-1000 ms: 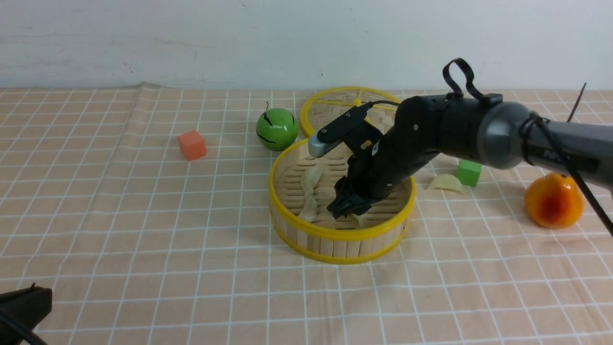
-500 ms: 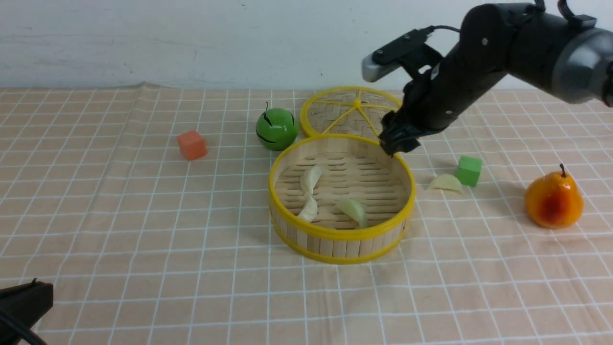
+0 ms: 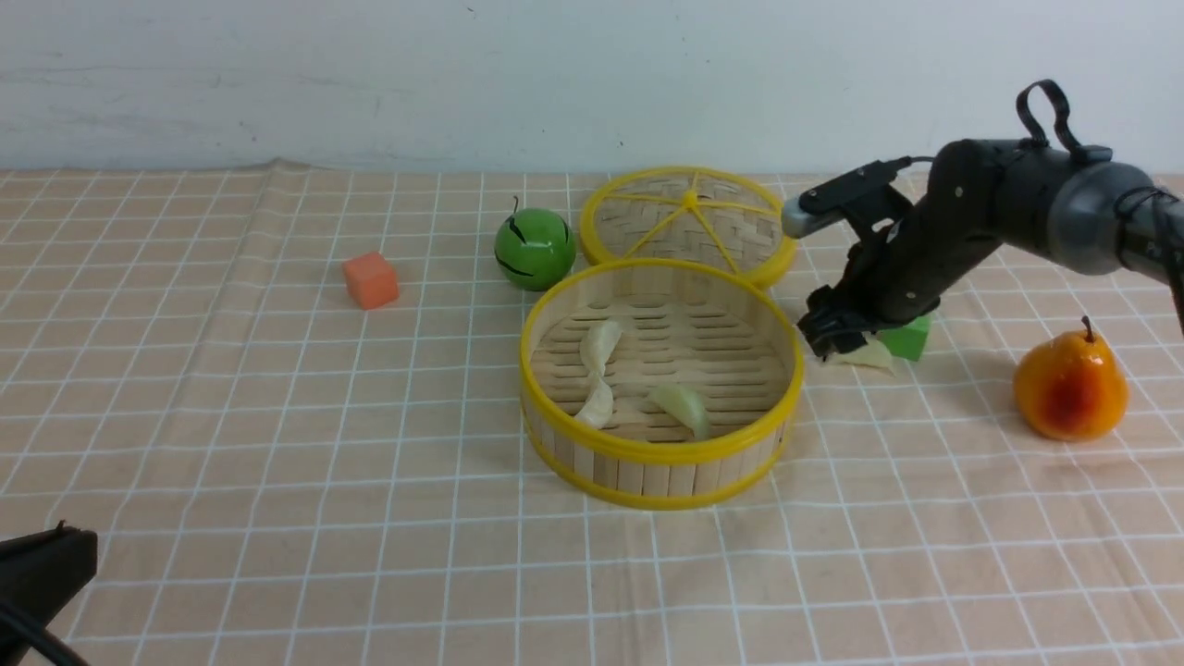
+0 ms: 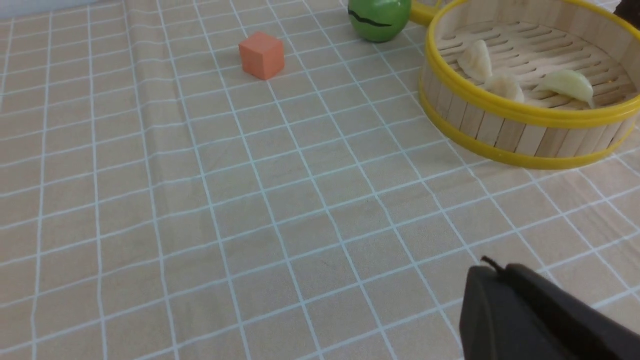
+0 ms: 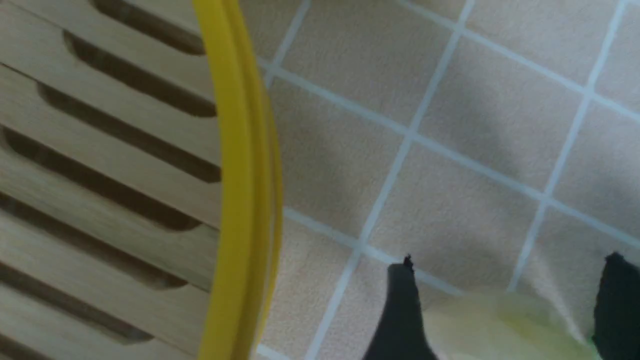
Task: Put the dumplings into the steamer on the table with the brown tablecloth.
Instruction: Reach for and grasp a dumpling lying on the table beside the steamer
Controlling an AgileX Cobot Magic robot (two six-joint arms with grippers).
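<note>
Dumplings (image 3: pixel 683 405) lie three together on the slatted floor of the steamer (image 3: pixel 647 462), which stands on the brown checked tablecloth (image 3: pixel 277 416). Two of them meet end to end on its left side and the third lies nearer the front wall. We see a fourth dumpling (image 3: pixel 868 354) outside, on the cloth just right of the steamer and just beside a green cube (image 3: pixel 911 338). The right gripper (image 3: pixel 826 335) is down over that dumpling's left end with its jaws spread wide. In the right wrist view one black finger (image 5: pixel 400 310) stands on each side of it, and we see no squeeze on it. The lid (image 3: pixel 689 222) lies flat behind the steamer, with a green fruit (image 3: pixel 534 248) beside it, an orange cube (image 3: pixel 371 280) farther left and a pear (image 3: pixel 1070 387) far right. The left gripper (image 3: pixel 55 555) is held high at the near left corner, jaws closed and empty.
</note>
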